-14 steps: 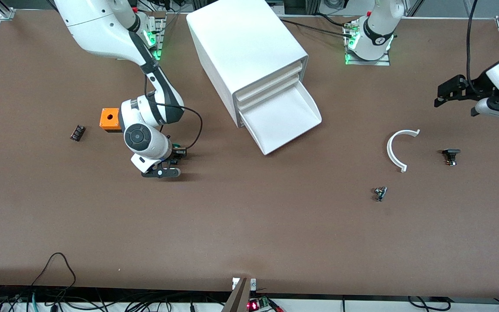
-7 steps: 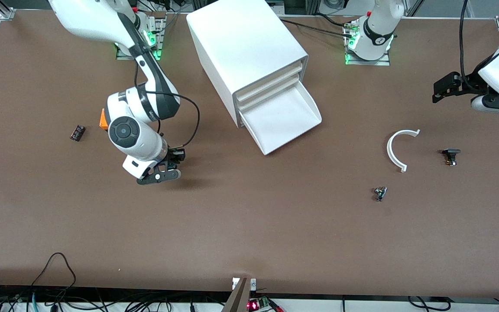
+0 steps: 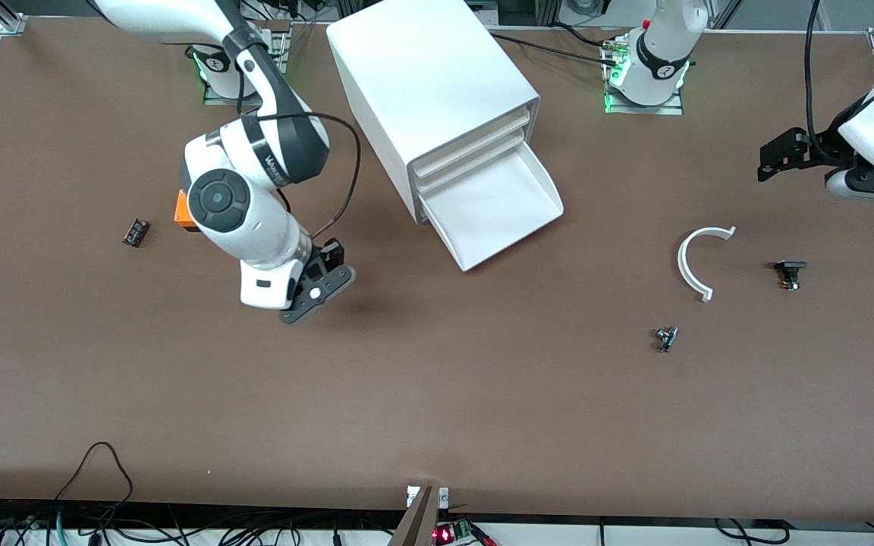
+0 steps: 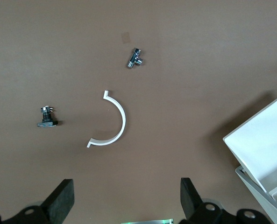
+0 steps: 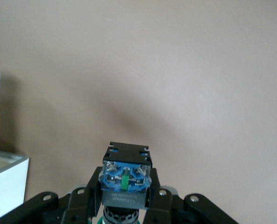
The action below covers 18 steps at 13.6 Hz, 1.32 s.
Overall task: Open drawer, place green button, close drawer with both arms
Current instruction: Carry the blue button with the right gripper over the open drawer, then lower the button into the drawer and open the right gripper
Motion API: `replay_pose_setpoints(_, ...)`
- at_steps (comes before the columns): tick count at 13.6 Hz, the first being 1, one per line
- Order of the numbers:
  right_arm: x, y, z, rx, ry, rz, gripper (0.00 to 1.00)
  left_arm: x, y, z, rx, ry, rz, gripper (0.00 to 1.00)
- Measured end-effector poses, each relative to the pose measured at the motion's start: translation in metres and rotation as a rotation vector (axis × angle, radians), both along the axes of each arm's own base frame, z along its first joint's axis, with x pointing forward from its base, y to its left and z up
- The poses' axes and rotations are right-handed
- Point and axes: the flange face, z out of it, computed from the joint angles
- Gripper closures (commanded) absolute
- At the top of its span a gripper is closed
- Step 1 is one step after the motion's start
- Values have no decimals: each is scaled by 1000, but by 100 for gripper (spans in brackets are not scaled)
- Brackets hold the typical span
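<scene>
The lowest drawer stands pulled out of the white cabinet, and its tray holds nothing. My right gripper hangs above the table, between the orange cube and the drawer, toward the right arm's end. It is shut on the button, whose black-blue body with a green strip shows between the fingers in the right wrist view. My left gripper is open and empty, up over the left arm's end of the table. Its fingers stand wide apart.
An orange cube sits partly hidden by the right arm, with a small dark part beside it. A white arc, a black-capped part and a metal fitting lie toward the left arm's end.
My right gripper has risen off the table with the button, turned, and shifted a little toward the drawer. My left arm has barely moved.
</scene>
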Motion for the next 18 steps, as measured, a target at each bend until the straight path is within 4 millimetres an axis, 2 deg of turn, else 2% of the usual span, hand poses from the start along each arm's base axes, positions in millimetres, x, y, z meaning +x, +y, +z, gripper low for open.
replay_pose_setpoints(3, -26, 59, 14, 26, -44, 280, 77, 1, 1, 0, 0, -1, 2, 0)
replay_pose_setpoints(6, -43, 110, 7, 35, -90, 511, 77, 2, 2, -1, -1, 2, 3, 0)
replay_pose_setpoints(9, -58, 147, -1, 58, -109, 675, 75, 4, 2, -1, -1, 1, 5, 0)
replay_pose_setpoints(12, -90, 186, -6, 69, -111, 817, 74, 6, 3, -1, -2, -1, 5, 0)
replay_pose_setpoints(15, -120, 214, -14, 59, -96, 935, 70, 8, 3, -3, -2, 3, 5, 0)
replay_pose_setpoints(18, -152, 242, -34, 22, -76, 1034, 70, 9, 6, -4, -2, 4, 10, 0)
